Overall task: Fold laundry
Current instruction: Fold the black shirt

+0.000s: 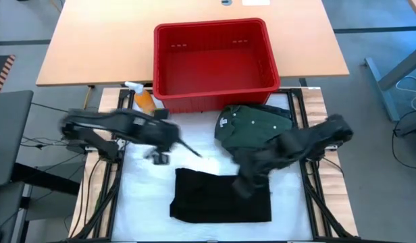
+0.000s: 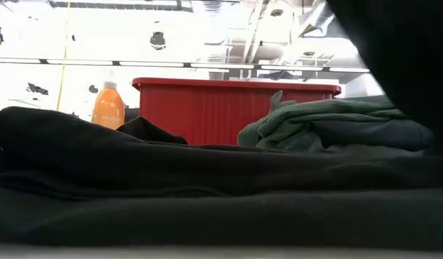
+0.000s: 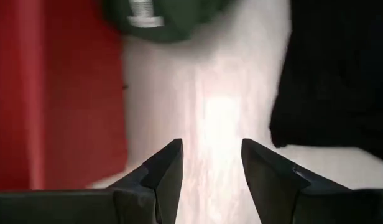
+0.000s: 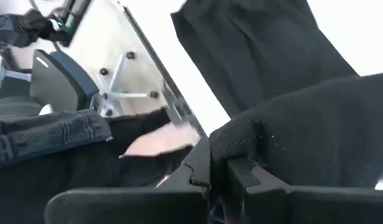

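Fold in progress: right arm has the cloth, left arm free.
Red basket [image 1: 215, 64] at the table's far side; green shirt [image 1: 252, 125] just in front of it; black garment [image 1: 221, 196] flat near the front edge, long axis left-right. Right gripper [image 1: 245, 182] is nearer, clamped on the black garment's right corner. Left gripper [image 1: 191, 150], fingers [image 3: 163, 174] apart and empty, hovers beyond the garment's far edge.

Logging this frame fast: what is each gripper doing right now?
Left gripper: open, empty, above the bare white table cover.
Right gripper: closed on black cloth at the folded black garment.
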